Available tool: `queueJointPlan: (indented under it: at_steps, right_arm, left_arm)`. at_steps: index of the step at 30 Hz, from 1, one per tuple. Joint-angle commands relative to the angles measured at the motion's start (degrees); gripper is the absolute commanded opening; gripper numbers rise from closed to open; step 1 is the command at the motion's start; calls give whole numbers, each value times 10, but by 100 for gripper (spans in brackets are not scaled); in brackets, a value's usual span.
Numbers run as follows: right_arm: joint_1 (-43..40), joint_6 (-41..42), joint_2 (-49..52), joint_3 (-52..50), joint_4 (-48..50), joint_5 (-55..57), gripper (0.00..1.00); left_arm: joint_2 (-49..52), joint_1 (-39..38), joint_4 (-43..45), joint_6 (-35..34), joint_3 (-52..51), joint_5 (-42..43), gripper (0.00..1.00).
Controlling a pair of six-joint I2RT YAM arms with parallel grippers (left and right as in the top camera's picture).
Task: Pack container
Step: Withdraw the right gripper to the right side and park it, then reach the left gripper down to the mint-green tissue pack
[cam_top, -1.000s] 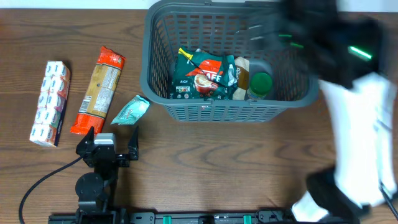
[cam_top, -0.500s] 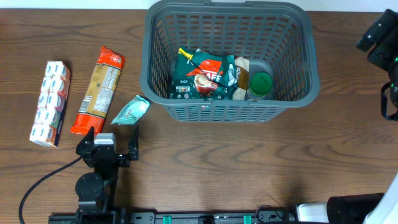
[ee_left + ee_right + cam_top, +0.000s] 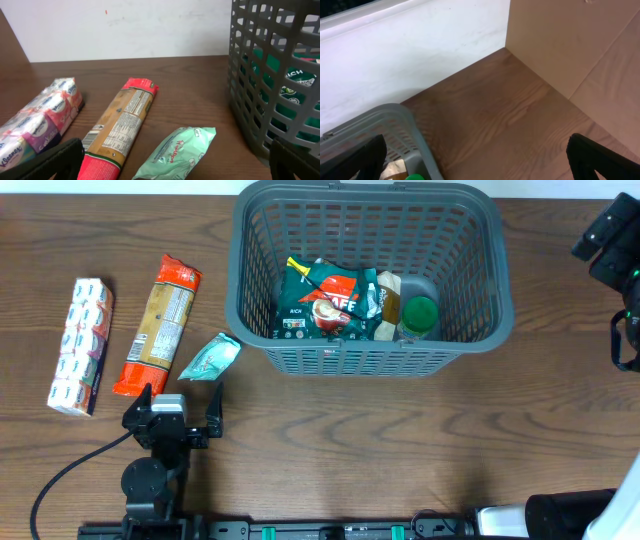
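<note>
Slotted dark-grey plastic basket (image 3: pixel 350 360), round-cornered, on the wood-grain worktop (image 3: pixel 400 440): far-right of the left jaws, left of the right jaws; both spread apart, empty.

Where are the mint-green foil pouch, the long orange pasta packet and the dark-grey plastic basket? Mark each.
mint-green foil pouch (image 3: pixel 175 152), left wrist view, middle of its face.
long orange pasta packet (image 3: pixel 158 325), overhead view, mid label panel.
dark-grey plastic basket (image 3: pixel 368 358), overhead view, near lattice wall.
</note>
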Motion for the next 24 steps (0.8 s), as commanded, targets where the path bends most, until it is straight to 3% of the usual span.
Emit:
queueJointPlan:
  at_steps: [1,6,13,18,24]
  right_arm:
    - [-5,10,1,-2,-1,10,99]
    - [-5,10,1,-2,-1,10,99]
    - [-5,10,1,-2,-1,10,99]
    - [-5,10,1,-2,-1,10,99]
    - [-5,10,1,-2,-1,10,99]
  left_arm:
    - [-3,3,-5,-22,-16,0,99]
    - [-3,3,-5,-124,8,-1,99]
    - [63,3,-82,-127,149,-70,98]
    - [204,3,-181,-127,312,-70,99]
    - [414,3,-359,-82,568,-71,99]
